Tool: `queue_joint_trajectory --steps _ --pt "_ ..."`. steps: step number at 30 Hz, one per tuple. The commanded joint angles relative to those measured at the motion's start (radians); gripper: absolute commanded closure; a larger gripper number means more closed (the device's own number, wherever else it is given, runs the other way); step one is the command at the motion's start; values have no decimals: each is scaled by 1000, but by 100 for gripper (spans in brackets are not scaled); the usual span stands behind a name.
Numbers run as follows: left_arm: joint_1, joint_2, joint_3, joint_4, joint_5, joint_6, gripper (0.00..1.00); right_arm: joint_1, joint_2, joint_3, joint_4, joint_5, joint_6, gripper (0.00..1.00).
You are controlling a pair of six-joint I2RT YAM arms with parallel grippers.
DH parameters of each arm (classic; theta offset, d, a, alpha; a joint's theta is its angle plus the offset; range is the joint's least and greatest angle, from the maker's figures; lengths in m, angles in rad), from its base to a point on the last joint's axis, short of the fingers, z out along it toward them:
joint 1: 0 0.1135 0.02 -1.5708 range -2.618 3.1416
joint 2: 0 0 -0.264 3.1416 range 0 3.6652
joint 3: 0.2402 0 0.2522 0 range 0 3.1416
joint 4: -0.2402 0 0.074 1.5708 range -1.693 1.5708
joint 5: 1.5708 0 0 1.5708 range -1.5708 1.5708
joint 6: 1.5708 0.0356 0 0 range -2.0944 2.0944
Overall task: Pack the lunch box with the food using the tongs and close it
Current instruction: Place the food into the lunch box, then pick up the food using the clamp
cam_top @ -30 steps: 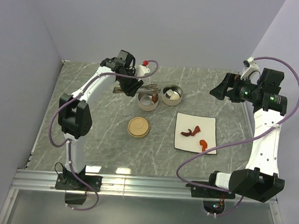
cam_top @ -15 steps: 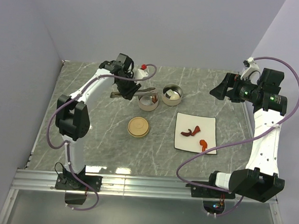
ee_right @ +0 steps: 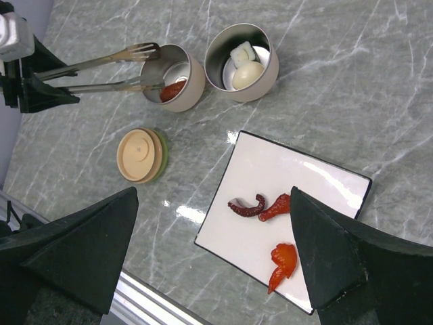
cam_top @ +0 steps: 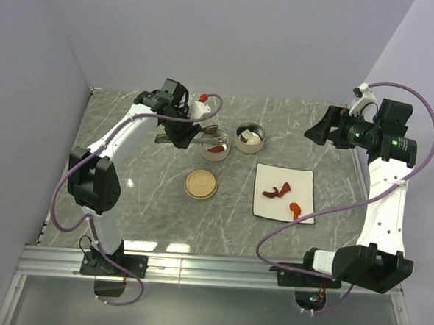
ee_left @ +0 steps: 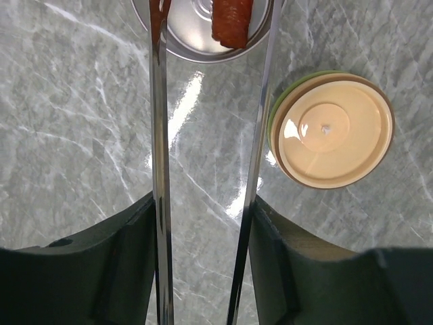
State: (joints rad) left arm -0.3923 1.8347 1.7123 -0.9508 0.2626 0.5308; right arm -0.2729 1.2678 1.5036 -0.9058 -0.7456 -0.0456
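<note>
My left gripper [ee_left: 203,203] is part open on the tongs [ee_left: 160,135], one finger against each silver arm. The arms stand apart and their tips reach over the left tin [cam_top: 205,148] of the lunch box. A red-brown sausage [ee_left: 230,20] lies in that tin, free of the tongs. The right tin [ee_right: 260,84] holds a white egg-like ball [ee_right: 247,74] and a white piece [ee_right: 241,52]. Red curved bits [ee_right: 277,205] and a dark curled one [ee_right: 249,206] lie on the white plate [ee_right: 304,176]. High at the right, my right gripper [ee_right: 213,203] is open and holds nothing.
A tan lid [cam_top: 202,184] with a green rim lies flat on the marble table in front of the left tin. Another red piece [ee_right: 283,261] sits near the plate's front corner. Walls close in the table at the left, back and right.
The left arm has drawn back to the left, and the tongs' arms have spread apart. The sausage now lies in the left tin. The right arm has not moved.
</note>
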Motion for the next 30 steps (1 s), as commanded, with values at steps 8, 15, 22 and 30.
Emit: queue_joint_trajectory --steps 8,15,22,30 --pt "-51 -86 109 -19 67 -55 45 -8 -12 17 12 -5 0 0" --pt "-230 -72 78 58 73 -129 40 -6 -10 18 8 3 0 0" --pt "-370 41 110 145 67 -262 38 -9 -11 23 15 18 13 0" --pt "-493 204 191 161 -6 -292 36 -14 -8 24 15 25 16 0"
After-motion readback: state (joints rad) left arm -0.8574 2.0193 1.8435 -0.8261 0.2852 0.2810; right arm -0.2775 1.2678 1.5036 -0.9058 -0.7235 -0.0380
